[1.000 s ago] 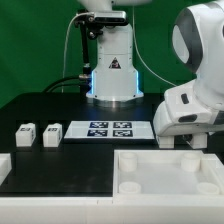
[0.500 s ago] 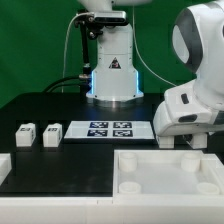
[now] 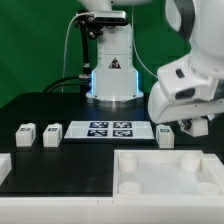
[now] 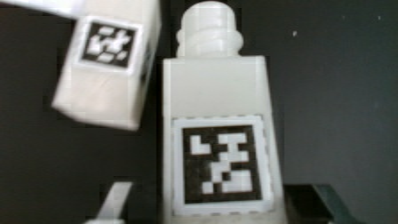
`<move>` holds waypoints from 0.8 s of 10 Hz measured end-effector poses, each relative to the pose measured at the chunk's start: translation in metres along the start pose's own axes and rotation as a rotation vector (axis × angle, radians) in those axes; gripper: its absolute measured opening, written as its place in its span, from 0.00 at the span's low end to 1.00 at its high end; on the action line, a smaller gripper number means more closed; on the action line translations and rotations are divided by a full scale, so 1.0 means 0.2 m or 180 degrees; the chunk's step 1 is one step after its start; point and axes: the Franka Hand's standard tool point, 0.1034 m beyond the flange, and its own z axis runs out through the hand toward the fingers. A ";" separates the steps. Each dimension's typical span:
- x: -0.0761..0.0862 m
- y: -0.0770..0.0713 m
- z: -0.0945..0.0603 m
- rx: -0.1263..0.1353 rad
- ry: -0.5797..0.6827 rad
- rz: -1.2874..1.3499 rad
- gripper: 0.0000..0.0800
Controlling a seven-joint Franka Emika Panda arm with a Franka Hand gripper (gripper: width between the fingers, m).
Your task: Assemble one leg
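Observation:
In the wrist view a white leg with a black-and-white tag lies lengthwise between my gripper fingers, its peg end pointing away. The gripper is closed on it and holds it off the table. A second leg lies tilted just beyond it. In the exterior view my gripper hangs low over the table at the right, with one leg beside it. Two more legs stand at the left.
The marker board lies mid-table. A large white tray-like part with raised walls sits at the front right. A white part's corner shows at the front left. The robot base stands behind.
The arm has moved up and toward the exterior view's left. A leg by the marker board's right end, hidden before, now shows.

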 end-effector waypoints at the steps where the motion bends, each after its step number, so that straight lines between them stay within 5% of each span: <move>1: 0.00 0.05 -0.12 -0.0025 0.0271 -0.0012 0.37; 2: 0.03 0.08 -0.24 -0.0060 0.0705 0.0007 0.37; 6: 0.08 0.10 -0.24 -0.0160 0.1949 0.0001 0.37; 7: 0.11 0.11 -0.27 -0.0175 0.2280 -0.0014 0.37; 8: 0.15 0.18 -0.38 -0.0295 0.2455 -0.0191 0.37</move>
